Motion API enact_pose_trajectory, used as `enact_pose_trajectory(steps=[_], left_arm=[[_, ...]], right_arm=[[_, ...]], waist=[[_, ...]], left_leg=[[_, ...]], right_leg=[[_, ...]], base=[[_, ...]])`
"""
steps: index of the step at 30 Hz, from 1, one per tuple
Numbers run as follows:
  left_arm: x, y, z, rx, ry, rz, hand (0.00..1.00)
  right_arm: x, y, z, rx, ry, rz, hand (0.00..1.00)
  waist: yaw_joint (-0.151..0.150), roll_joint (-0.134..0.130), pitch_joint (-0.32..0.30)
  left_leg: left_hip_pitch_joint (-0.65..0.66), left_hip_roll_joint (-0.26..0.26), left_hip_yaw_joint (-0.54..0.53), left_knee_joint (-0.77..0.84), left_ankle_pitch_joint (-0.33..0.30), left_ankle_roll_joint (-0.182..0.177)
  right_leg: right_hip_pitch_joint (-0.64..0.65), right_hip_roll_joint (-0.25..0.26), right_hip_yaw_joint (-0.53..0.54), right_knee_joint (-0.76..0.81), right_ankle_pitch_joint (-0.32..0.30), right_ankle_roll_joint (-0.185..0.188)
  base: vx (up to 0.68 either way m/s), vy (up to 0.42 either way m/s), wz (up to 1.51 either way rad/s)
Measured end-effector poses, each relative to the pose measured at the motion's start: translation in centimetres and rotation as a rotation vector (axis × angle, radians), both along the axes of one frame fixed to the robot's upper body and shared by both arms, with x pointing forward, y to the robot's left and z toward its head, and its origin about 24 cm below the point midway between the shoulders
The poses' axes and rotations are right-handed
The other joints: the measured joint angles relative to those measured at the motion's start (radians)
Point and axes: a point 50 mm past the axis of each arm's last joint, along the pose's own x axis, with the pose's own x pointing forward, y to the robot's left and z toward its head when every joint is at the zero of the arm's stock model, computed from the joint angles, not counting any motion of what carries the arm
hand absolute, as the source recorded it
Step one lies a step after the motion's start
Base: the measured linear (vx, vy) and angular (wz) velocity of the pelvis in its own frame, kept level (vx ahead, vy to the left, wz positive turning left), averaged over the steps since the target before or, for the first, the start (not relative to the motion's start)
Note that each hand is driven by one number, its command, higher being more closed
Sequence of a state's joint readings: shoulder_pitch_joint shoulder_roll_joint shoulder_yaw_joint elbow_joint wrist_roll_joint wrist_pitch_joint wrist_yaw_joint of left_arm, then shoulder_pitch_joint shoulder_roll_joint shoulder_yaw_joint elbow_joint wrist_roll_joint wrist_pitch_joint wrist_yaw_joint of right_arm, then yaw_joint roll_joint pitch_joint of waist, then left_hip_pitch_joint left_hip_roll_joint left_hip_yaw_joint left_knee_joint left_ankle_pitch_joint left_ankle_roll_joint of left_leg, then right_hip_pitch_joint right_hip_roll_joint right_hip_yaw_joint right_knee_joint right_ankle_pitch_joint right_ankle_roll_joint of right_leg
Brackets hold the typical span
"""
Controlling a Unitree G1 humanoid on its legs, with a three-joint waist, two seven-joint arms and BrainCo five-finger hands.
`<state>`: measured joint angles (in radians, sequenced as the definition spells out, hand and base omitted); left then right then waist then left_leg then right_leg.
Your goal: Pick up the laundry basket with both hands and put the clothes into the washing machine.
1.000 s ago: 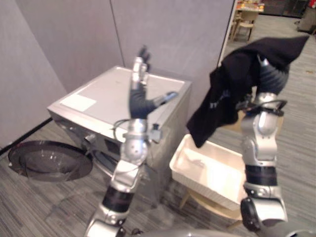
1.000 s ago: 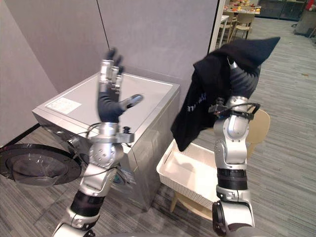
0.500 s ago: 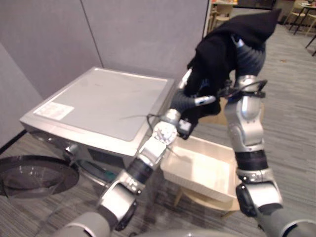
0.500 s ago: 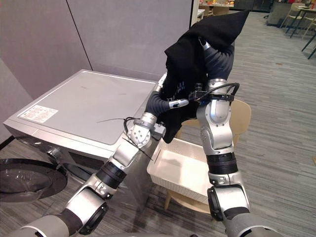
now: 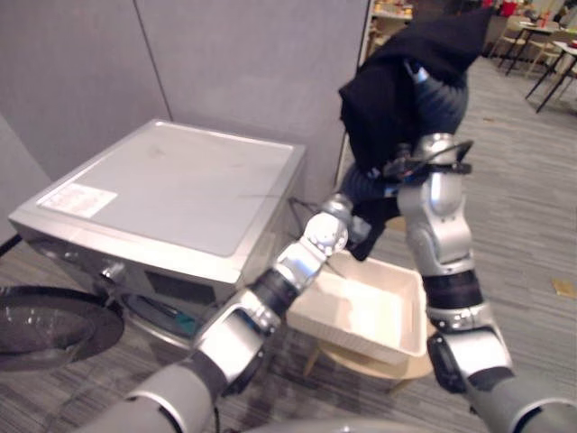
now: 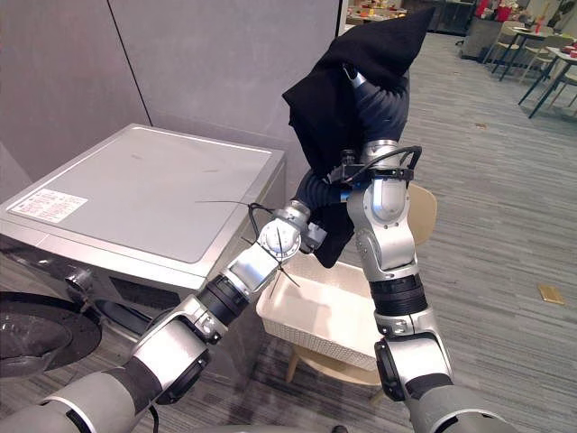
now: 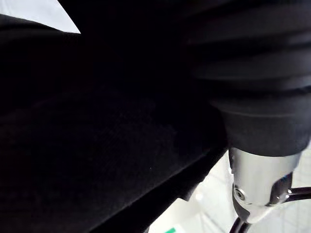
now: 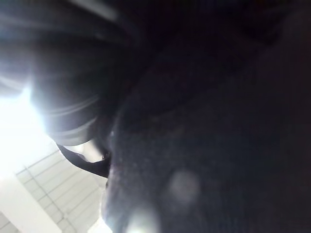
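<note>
Black garment [image 6: 332, 95] draped over right robot hand [image 6: 380, 110]

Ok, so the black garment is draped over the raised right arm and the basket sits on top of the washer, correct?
Not quite. The garment is draped over the raised right arm, but the basket sits on a chair beside the washer, not on top of it. The right eye view shows this.

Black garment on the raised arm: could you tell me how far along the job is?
Now: white plastic basket looks empty. In hand: black garment draped over the right hand, left hand buried in it. Left: loading it through the silver washing machine's open door.
</note>
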<state>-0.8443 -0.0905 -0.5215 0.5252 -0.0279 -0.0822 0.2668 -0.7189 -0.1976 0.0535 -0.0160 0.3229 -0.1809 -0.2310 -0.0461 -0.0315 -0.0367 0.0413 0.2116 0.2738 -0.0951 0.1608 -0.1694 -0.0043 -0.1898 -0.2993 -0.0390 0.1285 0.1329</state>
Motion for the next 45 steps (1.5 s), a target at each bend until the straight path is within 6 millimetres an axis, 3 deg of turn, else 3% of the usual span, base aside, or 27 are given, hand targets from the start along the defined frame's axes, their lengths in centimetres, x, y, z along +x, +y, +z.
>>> enact_pose_trajectory(steps=[4, 10, 14, 15, 18, 21, 26, 31, 35, 37, 39, 41, 44, 45], left_arm=[[0.1, -0.6, 1.7, -0.009, -0.049, -0.01, 1.0], [0.1, -0.5, 2.0, -0.036, -0.045, 0.002, 1.0], [0.2, -0.7, 3.4, -0.06, -0.077, -0.003, 1.0], [0.1, -0.7, 3.4, -0.061, -0.078, -0.004, 1.0], [0.1, -0.8, 3.5, -0.057, -0.083, -0.01, 1.0], [0.6, 0.0, 3.8, -0.057, -0.096, 0.017, 1.0], [1.3, 3.0, 4.8, -0.08, -0.149, 0.089, 1.0], [-0.1, 4.9, 4.1, -0.091, -0.201, 0.092, 1.0], [-1.0, 8.4, 3.0, -0.122, -0.213, 0.166, 1.0], [-1.2, 11.8, 2.6, -0.186, -0.207, 0.279, 1.0], [-1.8, 17.8, 1.4, -0.218, -0.201, 0.491, 1.0], [-3.3, 21.6, 0.5, -0.224, -0.205, 0.63, 1.0], [-6.0, 26.0, -0.2, -0.255, -0.229, 0.823, 1.0], [-6.6, 26.7, -0.3, -0.257, -0.237, 0.854, 1.0]], right_arm=[[0.0, 0.3, 0.4, 0.008, -0.012, 0.013, 1.0], [-0.1, 0.7, 0.5, 0.003, -0.019, 0.033, 1.0], [-0.3, 0.7, 0.4, 0.014, -0.021, 0.039, 1.0], [-0.3, 0.7, 0.3, 0.016, -0.022, 0.037, 0.0], [-1.1, -1.0, -0.5, 0.046, -0.022, -0.009, 0.0], [-1.5, -4.7, -1.8, 0.093, 0.013, -0.136, 0.0], [-3.6, -12.7, -3.6, 0.15, 0.058, -0.416, 0.0], [-6.1, -15.5, -4.7, 0.14, 0.068, -0.53, 0.0], [-7.8, -17.1, -6.7, 0.128, 0.133, -0.61, 0.0], [-9.3, -19.3, -7.8, 0.202, 0.152, -0.715, 0.0], [-12.0, -22.5, -9.7, 0.282, 0.2, -0.882, 0.0], [-14.0, -24.1, -11.4, 0.308, 0.262, -0.978, 0.0], [-16.3, -24.6, -14.1, 0.364, 0.343, -1.049, 0.0], [-16.6, -24.5, -14.6, 0.371, 0.359, -1.054, 0.0]], waist=[[-0.006, 0.0, 0.0], [-0.023, -0.003, 0.001], [-0.027, -0.003, 0.001], [-0.027, -0.003, 0.001], [-0.026, -0.003, 0.001], [-0.026, -0.003, 0.001], [-0.029, 0.003, 0.0], [-0.038, 0.017, -0.005], [-0.041, 0.026, -0.005], [-0.042, 0.031, -0.005], [-0.045, 0.042, -0.01], [-0.048, 0.049, -0.013], [-0.048, 0.052, -0.014], [-0.047, 0.052, -0.014]], left_leg=[[0.002, 0.0, 0.002, 0.0, 0.0, 0.0], [0.006, 0.0, 0.008, 0.0, 0.0, 0.0], [0.01, 0.0, 0.023, 0.0, 0.0, 0.0], [0.01, 0.0, 0.023, 0.0, 0.0, 0.0], [0.009, -0.001, 0.021, 0.0, 0.0, 0.0], [0.008, -0.004, 0.02, 0.0, 0.0, 0.0], [0.007, -0.005, 0.021, 0.0, 0.0, 0.0], [0.009, -0.004, 0.026, 0.0, -0.001, -0.001], [0.009, -0.004, 0.025, 0.0, -0.005, -0.003], [0.009, -0.004, 0.024, 0.0, -0.007, -0.002], [0.009, -0.004, 0.023, 0.0, -0.007, -0.003], [0.009, -0.004, 0.023, 0.0, -0.007, -0.003], [0.008, -0.004, 0.017, 0.0, -0.008, -0.004], [0.007, -0.004, 0.015, 0.0, -0.008, -0.004]], right_leg=[[0.001, 0.0, 0.002, 0.0, 0.0, 0.0], [0.001, 0.001, 0.006, 0.0, 0.0, 0.0], [-0.001, 0.001, 0.011, 0.001, 0.0, 0.001], [-0.001, 0.001, 0.011, 0.001, 0.0, 0.001], [-0.001, 0.0, 0.01, 0.002, -0.002, 0.003], [-0.001, -0.003, 0.01, 0.003, -0.004, 0.008], [-0.002, -0.003, 0.011, 0.003, -0.006, 0.01], [-0.003, -0.002, 0.015, 0.004, -0.005, 0.008], [-0.003, -0.002, 0.015, 0.004, -0.01, 0.015], [-0.003, -0.003, 0.014, 0.004, -0.011, 0.015], [-0.002, -0.003, 0.013, 0.004, -0.011, 0.016], [-0.002, -0.003, 0.012, 0.003, -0.013, 0.016], [0.002, -0.003, 0.006, 0.002, -0.014, 0.015], [0.003, -0.003, 0.004, 0.002, -0.014, 0.015]], base=[[0.0, 0.0, 0.0], [0.0, 0.0, -0.01], [-0.01, 0.0, -0.04], [0.0, 0.0, 0.0], [0.0, 0.0, 0.0], [0.0, 0.0, 0.0], [0.0, 0.0, 0.0], [0.0, -0.001, -0.01], [0.0, 0.0, 0.0], [0.0, 0.0, 0.0], [0.0, 0.0, 0.0], [0.0, 0.0, 0.0], [0.0, 0.0, 0.04], [0.0, 0.0, 0.08]])
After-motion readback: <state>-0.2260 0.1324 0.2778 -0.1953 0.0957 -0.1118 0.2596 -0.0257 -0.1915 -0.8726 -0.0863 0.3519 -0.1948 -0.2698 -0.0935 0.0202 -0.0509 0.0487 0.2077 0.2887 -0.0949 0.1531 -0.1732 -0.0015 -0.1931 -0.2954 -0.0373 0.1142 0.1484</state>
